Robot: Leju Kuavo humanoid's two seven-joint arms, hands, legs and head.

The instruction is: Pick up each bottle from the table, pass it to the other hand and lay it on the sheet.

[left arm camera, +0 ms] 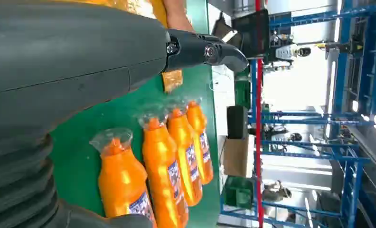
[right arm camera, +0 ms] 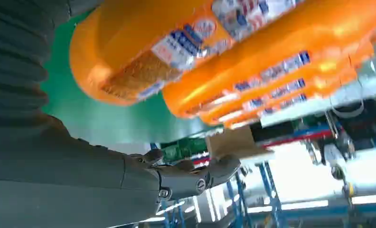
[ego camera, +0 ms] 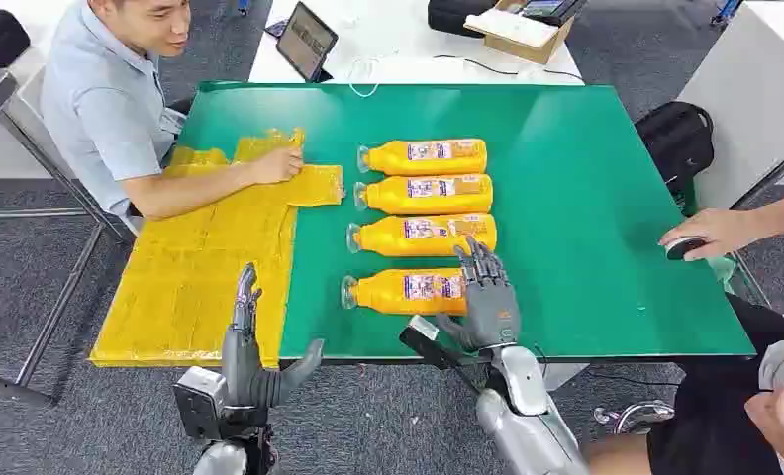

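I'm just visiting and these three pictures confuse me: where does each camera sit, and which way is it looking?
Head view: high on the robot, looking forward and down at the green table, yellow sheet and four orange bottles; both arms rise from below.
Left wrist view: behind the left hand, looking across the table on its side.
Right wrist view: behind the right hand, close beside the nearest bottle.
Shared: all three show the row of bottles; the head view also shows both hands.

A tablet (ego camera: 306,40) and cardboard box (ego camera: 523,35) sit on the white table (ego camera: 408,45); a black backpack (ego camera: 676,139) lies beside the green one.
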